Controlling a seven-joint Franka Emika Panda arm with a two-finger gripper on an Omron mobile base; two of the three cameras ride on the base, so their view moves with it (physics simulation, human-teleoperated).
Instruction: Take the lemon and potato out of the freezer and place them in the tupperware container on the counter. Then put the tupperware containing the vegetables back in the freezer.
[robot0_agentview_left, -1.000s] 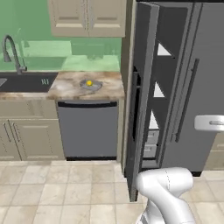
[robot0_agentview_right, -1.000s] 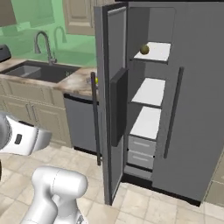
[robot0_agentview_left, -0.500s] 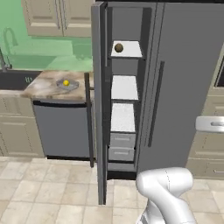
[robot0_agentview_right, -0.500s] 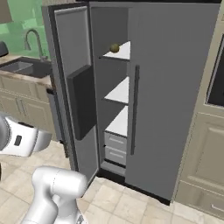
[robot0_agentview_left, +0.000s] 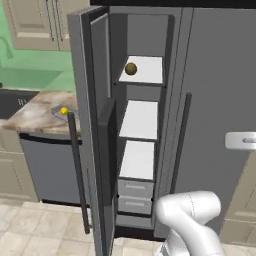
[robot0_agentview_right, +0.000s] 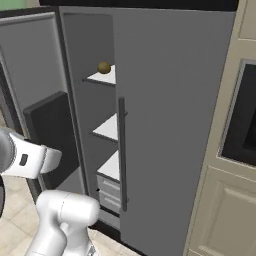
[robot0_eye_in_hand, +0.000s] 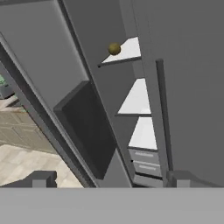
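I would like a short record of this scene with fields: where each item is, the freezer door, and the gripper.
potato: on the top shelf inside the freezer
lemon: in the tupperware container on the counter
freezer door: open
shelves below the potato: white, nothing seen on them
drawers: two, closed, at the bottom
gripper: open, holds nothing, away from the shelves

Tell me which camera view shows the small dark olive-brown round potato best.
The left base view: the small dark olive-brown round potato sits unobstructed at the front left of the top white freezer shelf. The right base view shows it at the shelf's edge beside the closed door; the hand view shows it tilted.
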